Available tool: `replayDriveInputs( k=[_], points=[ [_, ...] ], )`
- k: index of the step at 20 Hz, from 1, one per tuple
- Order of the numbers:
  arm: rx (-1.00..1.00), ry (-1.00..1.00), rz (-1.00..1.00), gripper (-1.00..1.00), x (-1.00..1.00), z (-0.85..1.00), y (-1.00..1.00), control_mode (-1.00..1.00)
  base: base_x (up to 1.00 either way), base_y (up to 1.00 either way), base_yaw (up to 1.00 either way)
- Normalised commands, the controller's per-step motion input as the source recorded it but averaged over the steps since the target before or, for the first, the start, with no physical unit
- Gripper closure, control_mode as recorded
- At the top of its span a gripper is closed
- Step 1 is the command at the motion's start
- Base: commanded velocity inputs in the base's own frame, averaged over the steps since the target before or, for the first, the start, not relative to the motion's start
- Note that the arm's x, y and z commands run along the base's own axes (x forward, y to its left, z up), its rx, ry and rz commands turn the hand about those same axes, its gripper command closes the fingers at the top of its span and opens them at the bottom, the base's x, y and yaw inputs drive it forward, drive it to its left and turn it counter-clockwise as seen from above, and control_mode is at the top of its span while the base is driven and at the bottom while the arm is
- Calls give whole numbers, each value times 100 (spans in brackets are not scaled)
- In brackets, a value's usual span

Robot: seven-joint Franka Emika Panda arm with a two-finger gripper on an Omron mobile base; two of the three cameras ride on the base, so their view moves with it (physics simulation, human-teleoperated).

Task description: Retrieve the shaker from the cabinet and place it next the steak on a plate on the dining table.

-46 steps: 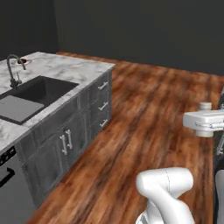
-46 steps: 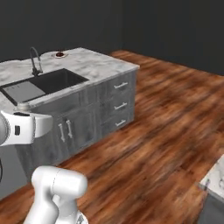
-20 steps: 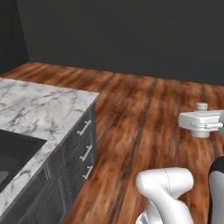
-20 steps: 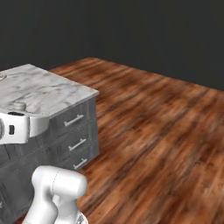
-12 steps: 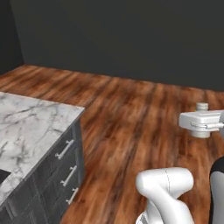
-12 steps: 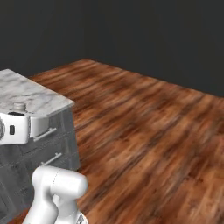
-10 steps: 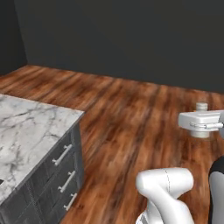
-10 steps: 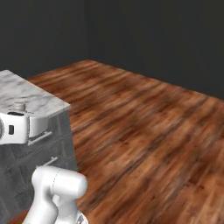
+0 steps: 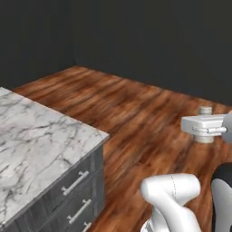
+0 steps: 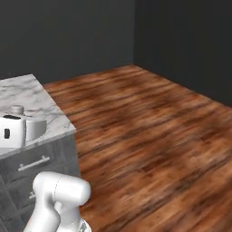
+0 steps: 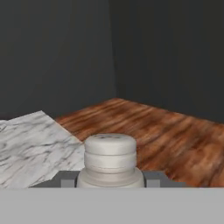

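Upright, shaker (image 11: 110, 159) clamped in end effector (image 11: 110, 183); no readable label; dining table (image 11: 30, 144) beside.

We see the dining table (image 9: 41, 145), a white, grey-veined top on a grey drawer base, standing on the wooden floor (image 9: 136, 118).

The worktop (image 9: 41, 136) is smooth white marble with grey veins, the floor (image 9: 136, 113) glossy reddish wood planks (grain plain), the shaker (image 11: 109, 159) matt pale beige, ridged like plastic.
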Motion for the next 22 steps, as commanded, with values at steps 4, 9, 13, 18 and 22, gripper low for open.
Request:
replayDriveInputs(
  k=[4, 9, 13, 18, 22],
  points=[
    [0, 0, 0, 100, 0, 0, 0, 100, 100, -42, 60],
    [0, 0, 0, 100, 0, 0, 0, 100, 100, -60, 58],
    [0, 0, 0, 100, 0, 0, 0, 100, 91, -64, 57],
    [0, 0, 0, 100, 0, 0, 0, 100, 91, -58, 60],
    [0, 0, 0, 100, 0, 0, 0, 100, 86, -55, 63]
  ],
)
